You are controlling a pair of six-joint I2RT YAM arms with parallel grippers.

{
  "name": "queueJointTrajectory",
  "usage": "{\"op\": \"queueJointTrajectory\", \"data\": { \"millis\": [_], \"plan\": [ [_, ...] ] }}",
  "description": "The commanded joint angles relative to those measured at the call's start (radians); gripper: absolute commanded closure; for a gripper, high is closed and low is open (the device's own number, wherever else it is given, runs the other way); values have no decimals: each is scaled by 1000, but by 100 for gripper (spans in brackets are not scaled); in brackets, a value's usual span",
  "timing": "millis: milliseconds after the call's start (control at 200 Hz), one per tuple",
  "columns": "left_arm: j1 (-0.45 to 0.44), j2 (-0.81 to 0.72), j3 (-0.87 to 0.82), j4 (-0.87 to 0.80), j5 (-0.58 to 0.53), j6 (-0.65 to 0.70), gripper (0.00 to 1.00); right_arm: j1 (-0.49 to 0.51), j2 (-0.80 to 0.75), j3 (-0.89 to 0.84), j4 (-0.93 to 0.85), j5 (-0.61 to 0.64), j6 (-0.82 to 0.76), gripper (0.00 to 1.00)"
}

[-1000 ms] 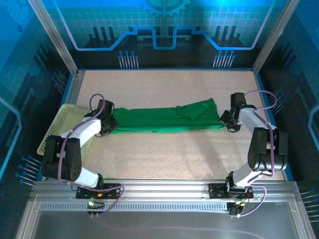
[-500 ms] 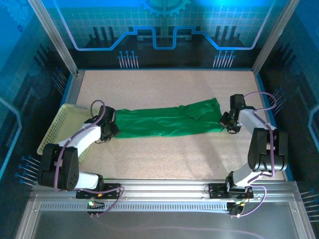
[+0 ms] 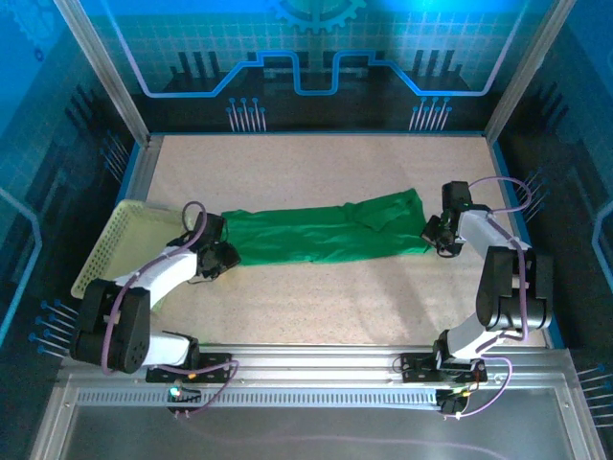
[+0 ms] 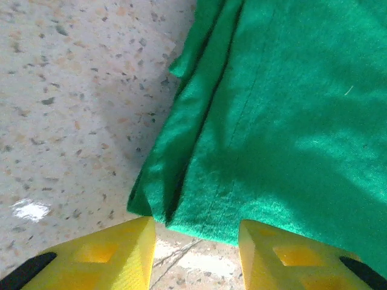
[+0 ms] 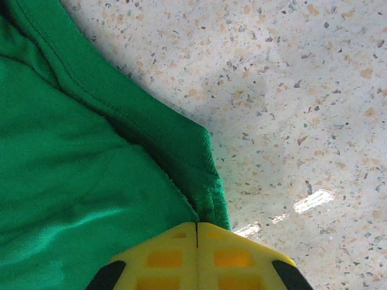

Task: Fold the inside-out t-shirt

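Note:
The inside-out t-shirt (image 3: 321, 233) lies as a long bright-green band across the middle of the table. My left gripper (image 3: 227, 255) sits at its left end. In the left wrist view the yellow fingers (image 4: 115, 251) of the left gripper (image 4: 196, 234) stand apart, open. The folded cloth edge (image 4: 254, 139) rests on the table just past their tips, and nothing is between them. My right gripper (image 3: 431, 233) is at the shirt's right end. Seen from the right wrist, that gripper (image 5: 197, 225) is shut, with a corner of the green cloth (image 5: 72, 163) pinched at its tips.
A pale yellow-green perforated basket (image 3: 120, 240) sits at the table's left edge, beside the left arm. Speckled beige tabletop (image 3: 326, 297) lies bare in front of and behind the shirt. Metal frame posts and blue walls enclose the table.
My left gripper has opened and let go of the shirt's left end, then drawn back slightly towards the near side. The shirt has slackened from a taut narrow strip into a wider band. The right gripper stays shut.

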Motion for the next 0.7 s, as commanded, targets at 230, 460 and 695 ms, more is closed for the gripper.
{"op": "queueJointTrajectory", "data": {
  "millis": [230,460,695],
  "plan": [
    [2,73,33,52,3,8,67,-3,-27,-11,-9,-5,-10,100],
    [1,63,75,28,-45,42,79,-6,-30,-7,-13,-6,-10,100],
    [1,17,89,-42,-123,71,91,-15,-31,10,-28,12,-13,100]
  ]
}}
